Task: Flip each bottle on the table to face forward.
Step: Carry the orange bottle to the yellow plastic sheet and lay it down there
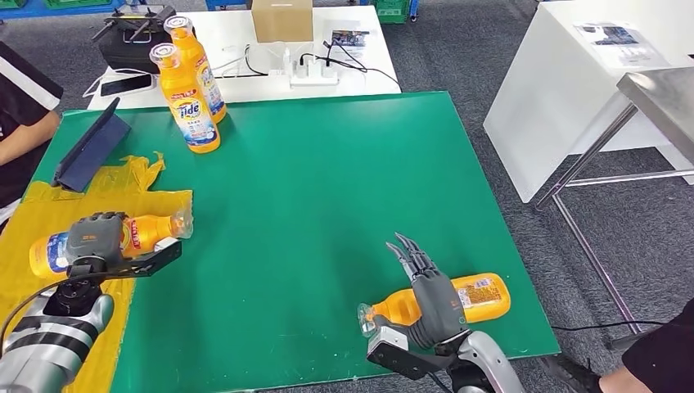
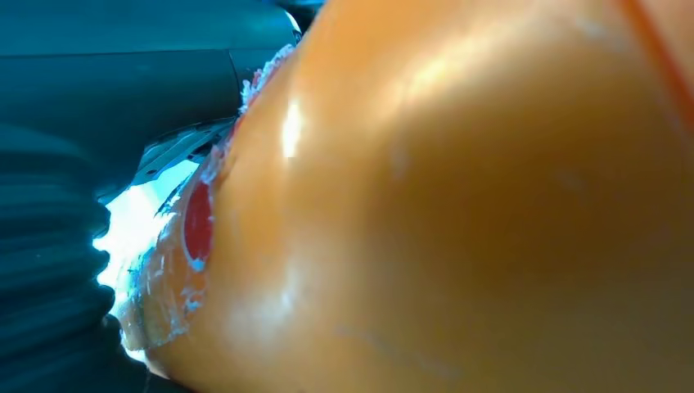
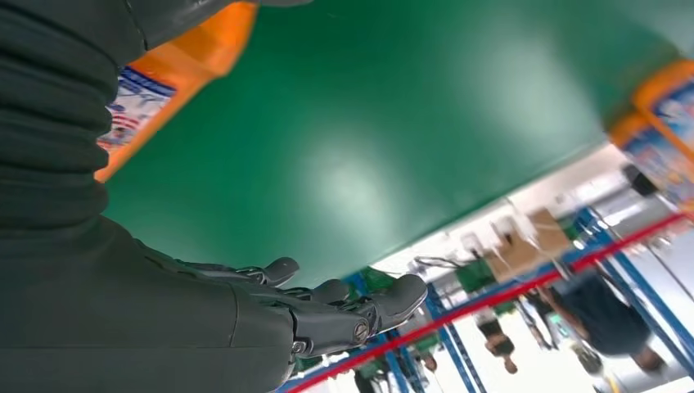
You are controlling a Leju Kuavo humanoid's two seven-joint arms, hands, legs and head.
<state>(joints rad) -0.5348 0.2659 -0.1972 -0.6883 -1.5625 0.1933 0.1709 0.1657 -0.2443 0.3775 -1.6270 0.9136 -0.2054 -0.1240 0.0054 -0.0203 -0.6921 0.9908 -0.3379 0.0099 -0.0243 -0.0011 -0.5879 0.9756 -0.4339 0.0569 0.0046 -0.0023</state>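
Taking the green mat (image 1: pixel 327 205) as my landmark and working from its left edge: my left hand (image 1: pixel 96 237) is wrapped around a lying bottle (image 1: pixel 49 252) over the yellow plastic bag (image 1: pixel 49 205) that covers the mat's near-left corner. The fingers are curled over the bottle's middle, cap end toward the mat's centre. The left wrist camera confirms it, with orange plastic pressed right up to the lens.

Toward the mat's far-left corner stand two upright Tide bottles (image 1: pixel 190 102), close together, labels toward me; I judge those done. A dark tablet (image 1: pixel 90 151) leans just beside them at the left edge, and a person's sleeve (image 1: pixel 20 98) shows beyond it.

At the mat's near-right corner lies a second lying bottle (image 1: pixel 483 295), cap pointing toward the mat's centre. My right hand (image 1: pixel 430 299) sits over its middle, fingers straight and spread, holding nothing; I cannot tell whether the palm touches it.

So I judge the step in hand to be the left bottle's lift and turn. Next I need to raise it clear of the bag, stand it up with the label forward, and watch that the bag does not drag along. Then the right hand must close on its bottle.
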